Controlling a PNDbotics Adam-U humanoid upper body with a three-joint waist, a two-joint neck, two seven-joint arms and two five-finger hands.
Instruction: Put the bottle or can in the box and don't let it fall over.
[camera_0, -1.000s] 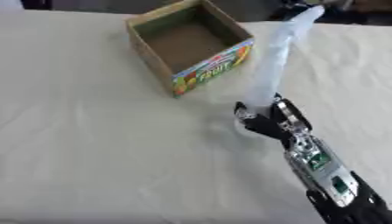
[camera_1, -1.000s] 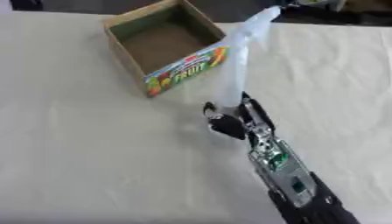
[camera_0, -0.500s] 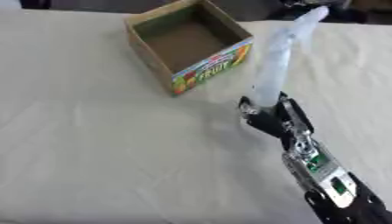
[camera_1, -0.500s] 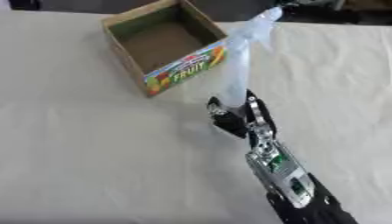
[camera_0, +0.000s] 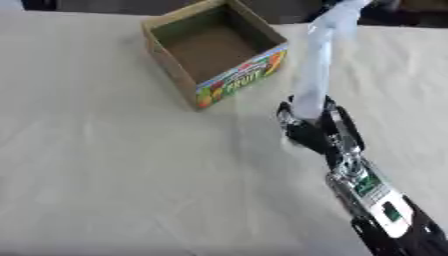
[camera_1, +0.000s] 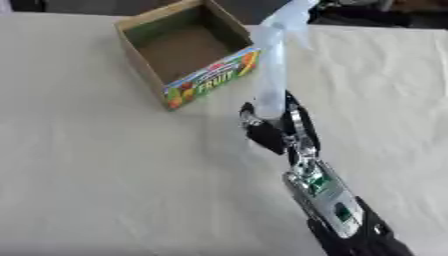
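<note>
The right robot hand (camera_0: 313, 131) has its fingers curled around the lower part of a tall clear plastic bottle (camera_0: 317, 70) and holds it upright above the desk (camera_0: 105, 175), just beside the near right corner of the open cardboard fruit box (camera_0: 214, 50). Compared with one second ago, the hand with the bottle has moved a little closer to the box. The bottle is not yet inside, so I think the lift over the wall comes next.
</note>
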